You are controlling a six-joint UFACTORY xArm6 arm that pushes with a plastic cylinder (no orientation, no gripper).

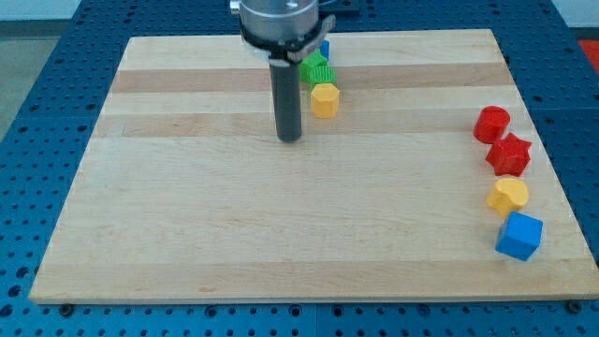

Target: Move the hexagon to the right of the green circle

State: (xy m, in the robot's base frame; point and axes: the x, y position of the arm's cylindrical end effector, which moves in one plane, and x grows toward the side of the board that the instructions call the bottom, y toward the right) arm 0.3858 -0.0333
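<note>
A yellow hexagon (324, 99) lies near the top middle of the wooden board (187, 215). A green block (316, 70) touches it from above; the arm does not hide it, but I cannot be sure of its shape. My tip (289, 139) rests on the board just left of the yellow hexagon and a little below it, with a small gap between them. A blue block (325, 49) peeks out above the green one, mostly hidden behind the arm's mount.
Near the board's right edge stand a red cylinder (491, 124), a red star-like block (509, 154), a yellow heart-like block (507, 196) and a blue cube (519, 235), in a column from top to bottom. A blue perforated table surrounds the board.
</note>
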